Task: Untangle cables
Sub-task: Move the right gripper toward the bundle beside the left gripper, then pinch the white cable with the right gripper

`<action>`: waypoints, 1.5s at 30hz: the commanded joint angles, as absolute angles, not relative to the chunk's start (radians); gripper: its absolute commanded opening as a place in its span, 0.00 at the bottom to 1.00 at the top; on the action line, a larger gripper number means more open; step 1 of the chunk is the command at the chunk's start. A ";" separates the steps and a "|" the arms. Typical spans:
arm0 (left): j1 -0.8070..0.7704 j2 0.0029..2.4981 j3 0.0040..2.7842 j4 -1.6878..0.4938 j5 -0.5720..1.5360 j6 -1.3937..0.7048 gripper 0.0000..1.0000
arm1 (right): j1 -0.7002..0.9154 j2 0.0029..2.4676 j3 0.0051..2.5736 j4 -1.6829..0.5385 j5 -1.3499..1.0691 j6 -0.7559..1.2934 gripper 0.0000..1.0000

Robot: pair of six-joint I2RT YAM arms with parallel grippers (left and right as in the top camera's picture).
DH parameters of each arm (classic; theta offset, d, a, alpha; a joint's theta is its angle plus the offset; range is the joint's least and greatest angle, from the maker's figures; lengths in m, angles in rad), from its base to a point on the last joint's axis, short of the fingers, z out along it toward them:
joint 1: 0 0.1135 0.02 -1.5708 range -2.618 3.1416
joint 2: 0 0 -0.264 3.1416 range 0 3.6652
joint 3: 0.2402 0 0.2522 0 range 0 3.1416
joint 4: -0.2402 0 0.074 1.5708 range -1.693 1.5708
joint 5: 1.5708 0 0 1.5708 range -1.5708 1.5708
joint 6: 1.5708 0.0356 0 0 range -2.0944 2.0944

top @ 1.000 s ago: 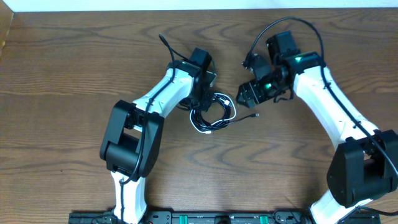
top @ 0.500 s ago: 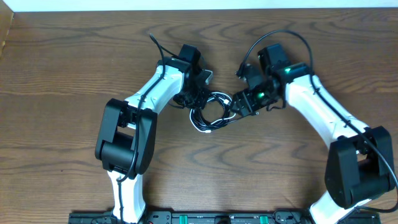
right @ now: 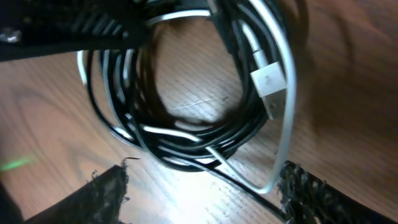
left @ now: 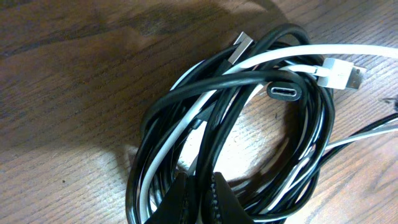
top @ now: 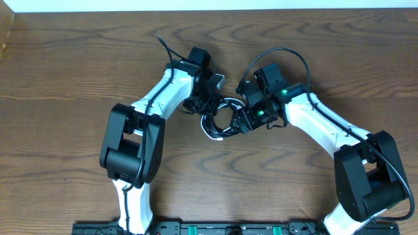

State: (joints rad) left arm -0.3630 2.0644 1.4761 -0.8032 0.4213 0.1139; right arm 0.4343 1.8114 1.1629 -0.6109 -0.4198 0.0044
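Note:
The cables lie tangled in one coil point(top: 221, 121) on the wooden table, a black cable point(left: 249, 78) wound together with a white cable point(left: 280, 56). In the left wrist view a white plug point(left: 339, 73) and a black oval plug point(left: 285, 91) rest on the coil's far side. My left gripper point(left: 200, 198) is shut on a black strand at the coil's near edge; from overhead the left gripper point(top: 208, 104) is at the coil's upper left. My right gripper point(right: 202, 193) is open and low over the coil's right side point(top: 240, 119). A white loop point(right: 283, 155) lies just inside its right finger point(right: 311, 193).
Thick black cords point(top: 281, 55) arch over the right arm and another rises from the left arm point(top: 166, 49). The two arms meet close together above the coil. Wood-grain table point(top: 65, 85) surrounds them, with its far edge along the top of the overhead view.
The right arm has swung left and down until its open jaws reach the coil's right side. The left arm shifted slightly up and left early on, then held still.

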 commanded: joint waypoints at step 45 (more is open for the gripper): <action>-0.364 1.980 1.476 -0.805 0.445 0.138 0.07 | 0.432 1.890 1.128 -0.418 -0.138 0.162 0.01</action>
